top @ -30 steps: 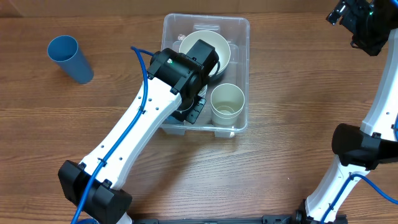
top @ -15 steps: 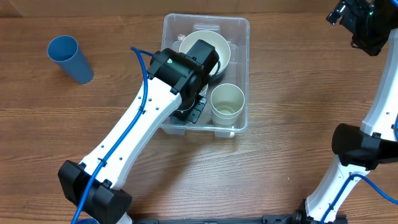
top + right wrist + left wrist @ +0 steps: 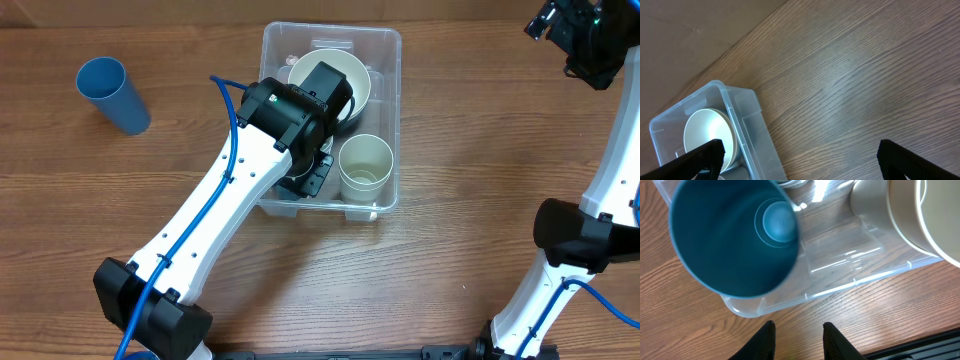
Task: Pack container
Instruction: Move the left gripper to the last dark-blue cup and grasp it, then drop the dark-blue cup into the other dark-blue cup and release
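The container [image 3: 385,45] sits mid-counter toward the back edge, long sides running front to back. There's loads of bare counter [image 3: 480,250] to its right and in front. On the left, the only other thing is a blue cup [image 3: 113,93], well apart from the bin. Above the bin it's a lot tighter. The left arm [image 3: 230,190] comes in on a diagonal from the front-left and its wrist covers the bin's left half.

The left jaws hang at the bin's front-left corner. In the left wrist view their tips show against bare wood just outside the rounded rim [image 3: 855,282]. They're parted a little, with nothing between them. The right jaws are spread wide and empty, up at the back-right and well apart from the bin. The bin only shows in the bottom-left corner of the right wrist view [image 3: 747,130].

The bin itself is clear plastic with rounded corners, and the wood grain shows through its floor and walls. Inside there's a white bowl [image 3: 350,70] at the back and a cream cup [image 3: 365,165] in the front-right corner. A teal-blue cup [image 3: 735,235] stands open end up, seemingly in the corner nearest the left jaws.
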Available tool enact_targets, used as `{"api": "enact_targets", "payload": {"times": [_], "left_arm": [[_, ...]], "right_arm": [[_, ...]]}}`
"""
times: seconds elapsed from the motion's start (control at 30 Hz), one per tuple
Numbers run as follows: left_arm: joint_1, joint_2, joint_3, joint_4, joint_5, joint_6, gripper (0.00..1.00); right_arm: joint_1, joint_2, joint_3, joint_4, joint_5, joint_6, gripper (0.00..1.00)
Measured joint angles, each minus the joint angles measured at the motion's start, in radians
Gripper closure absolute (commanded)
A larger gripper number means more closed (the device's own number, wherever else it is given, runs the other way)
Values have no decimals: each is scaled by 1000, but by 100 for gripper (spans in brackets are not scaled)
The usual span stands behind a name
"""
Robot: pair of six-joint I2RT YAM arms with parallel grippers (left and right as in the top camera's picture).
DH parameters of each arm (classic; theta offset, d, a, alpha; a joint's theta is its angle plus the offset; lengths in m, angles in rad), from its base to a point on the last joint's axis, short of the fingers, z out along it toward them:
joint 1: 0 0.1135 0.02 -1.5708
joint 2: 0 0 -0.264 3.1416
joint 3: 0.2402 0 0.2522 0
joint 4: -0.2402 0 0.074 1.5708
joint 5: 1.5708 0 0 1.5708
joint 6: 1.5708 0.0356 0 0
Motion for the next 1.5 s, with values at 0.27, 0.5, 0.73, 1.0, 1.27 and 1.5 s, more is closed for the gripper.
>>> {"api": "enact_targets", "payload": {"times": [0.27,0.5,0.73,1.0,1.27,1.5], "left_arm": [[0,0,19,42,-39,-12,46],[173,-5,320,122,-177,-29,9],[759,79,328,288,-104,-63,0],[842,418,324,402,121,44,6],[842,426,326,396,120,68,96],[803,420,477,190,144,53,96]], "right_arm": [[0,0,0,0,0,0,0],[0,0,0,0,0,0,0],[0,0,0,0,0,0,0],[0,0,0,0,0,0,0],[0,0,0,0,0,0,0],[0,0,0,0,0,0,0]]}}
